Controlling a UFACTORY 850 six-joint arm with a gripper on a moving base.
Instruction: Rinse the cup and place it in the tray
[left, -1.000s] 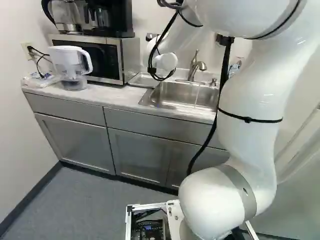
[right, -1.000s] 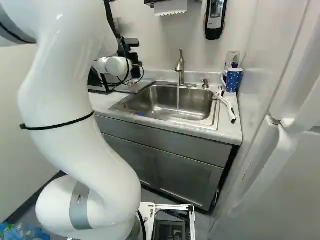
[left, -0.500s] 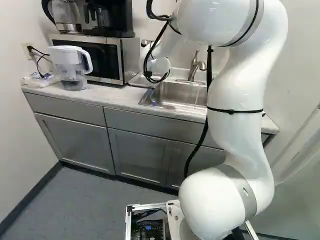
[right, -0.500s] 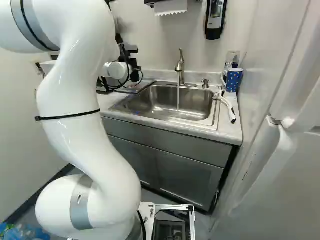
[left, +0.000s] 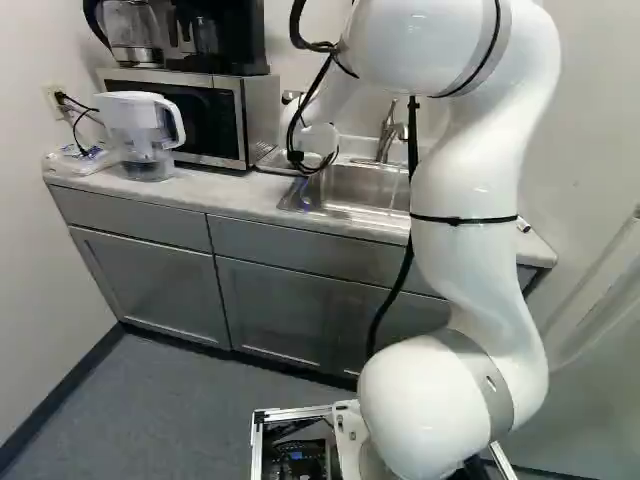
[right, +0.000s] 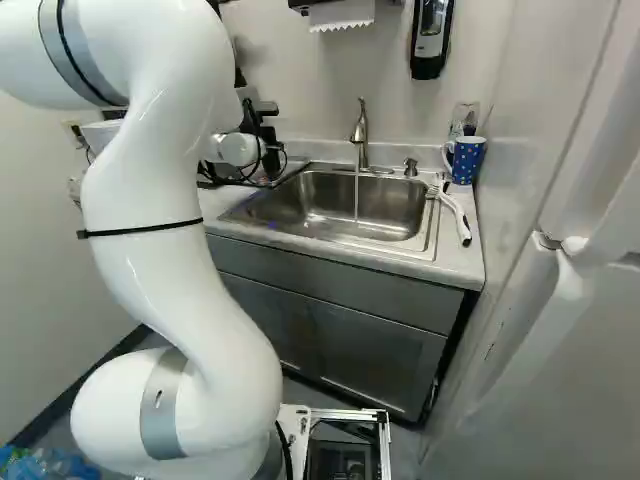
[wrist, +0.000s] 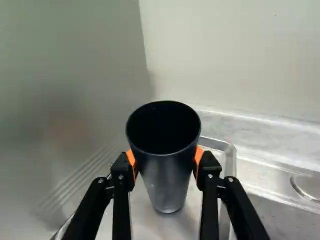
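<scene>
The gripper (right: 268, 140) is clasping the black cup (wrist: 167, 175) and sinking lower than before, within the metal tray's (wrist: 229, 165) edges.

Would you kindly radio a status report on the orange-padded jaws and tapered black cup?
Orange-padded jaws shut on tapered black cup. Cup above rectangular silver metal tray; contact unclear. No obstruction visible between them.

Bright, diffuse room light, with soft glints on the glossy white arm (right: 165, 280)
</scene>
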